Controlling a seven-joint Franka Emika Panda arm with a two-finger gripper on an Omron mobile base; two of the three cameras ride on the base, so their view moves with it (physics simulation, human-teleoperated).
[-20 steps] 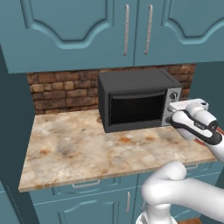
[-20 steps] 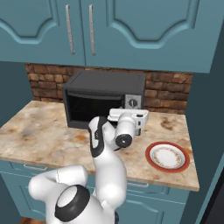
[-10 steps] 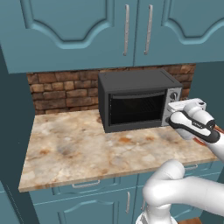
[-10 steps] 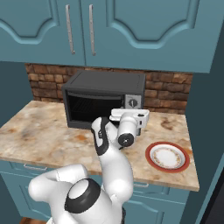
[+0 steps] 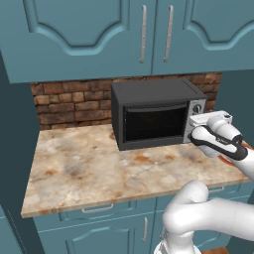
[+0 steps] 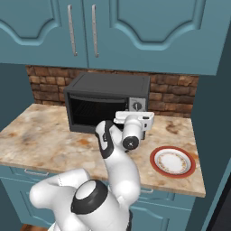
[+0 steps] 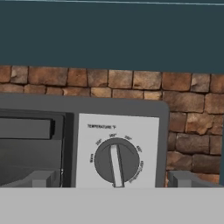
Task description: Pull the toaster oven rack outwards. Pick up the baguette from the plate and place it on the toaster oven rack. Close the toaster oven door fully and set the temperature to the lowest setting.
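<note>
Over the last second the hand (image 6: 134, 118) has barely shifted at the toaster oven (image 5: 158, 113), its jaws spread wide and empty either side of the round black temperature knob (image 7: 116, 162), so the dial step seems about to start. The toaster oven door (image 5: 154, 122), dark glass in a black frame, is shut; right of the oven on the marbled worktop (image 5: 94, 166), the glossy red-rimmed plate (image 6: 173, 161) sits bare.

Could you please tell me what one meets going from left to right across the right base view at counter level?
Bare marble counter → toaster oven door → toaster oven's silver control panel → plate.
</note>
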